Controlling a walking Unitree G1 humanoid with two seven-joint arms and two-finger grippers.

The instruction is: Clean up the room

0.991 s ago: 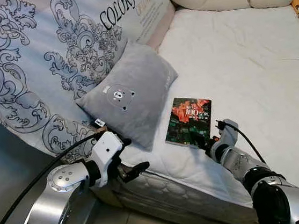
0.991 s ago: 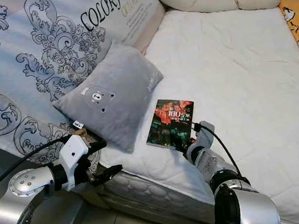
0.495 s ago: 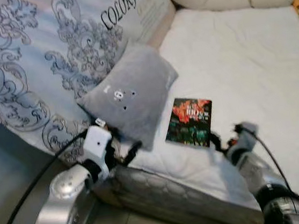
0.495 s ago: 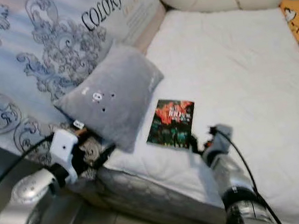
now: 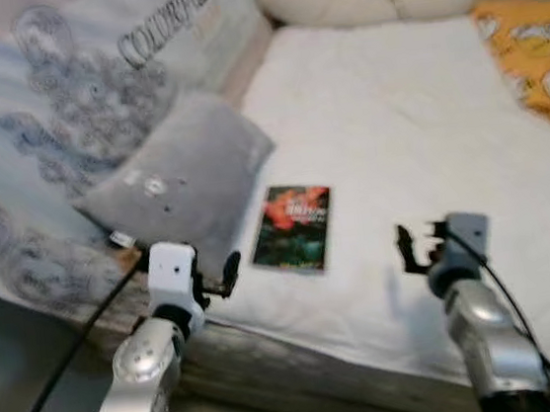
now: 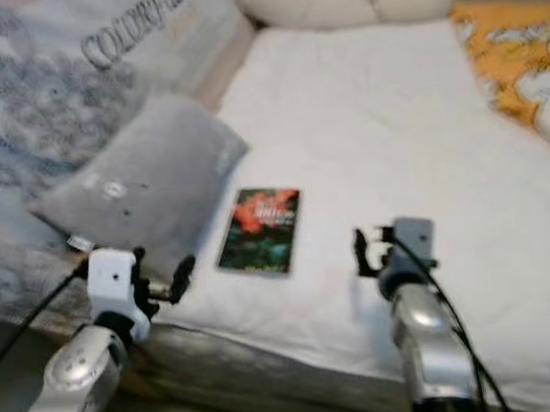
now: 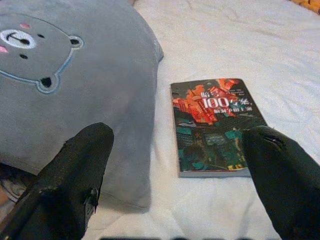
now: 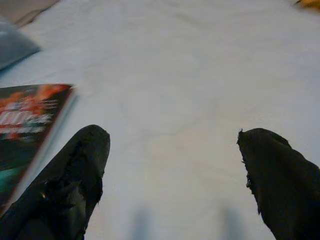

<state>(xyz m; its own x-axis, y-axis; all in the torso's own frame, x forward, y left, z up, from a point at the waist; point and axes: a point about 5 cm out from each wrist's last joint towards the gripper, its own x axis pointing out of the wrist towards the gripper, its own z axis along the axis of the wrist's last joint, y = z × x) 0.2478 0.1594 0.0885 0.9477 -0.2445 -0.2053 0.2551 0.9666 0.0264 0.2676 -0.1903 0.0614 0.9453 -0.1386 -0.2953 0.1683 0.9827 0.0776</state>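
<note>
A book with a red and dark cover lies flat on the white mattress, near its front edge. A grey bear-face pillow lies just left of it. My left gripper is open at the bed's edge by the pillow's lower corner. In the left wrist view its fingers frame the pillow and the book. My right gripper is open over bare mattress to the right of the book. The right wrist view has the book beside one fingertip.
A blue-grey patterned duvet is heaped along the bed's left side. A cream bolster lies at the head. An orange printed blanket covers the far right. The floor lies below the bed's front edge.
The camera has swung right and blurred. My left gripper moved level near the pillow's corner. My right gripper drew away from the book's corner, to the right.
</note>
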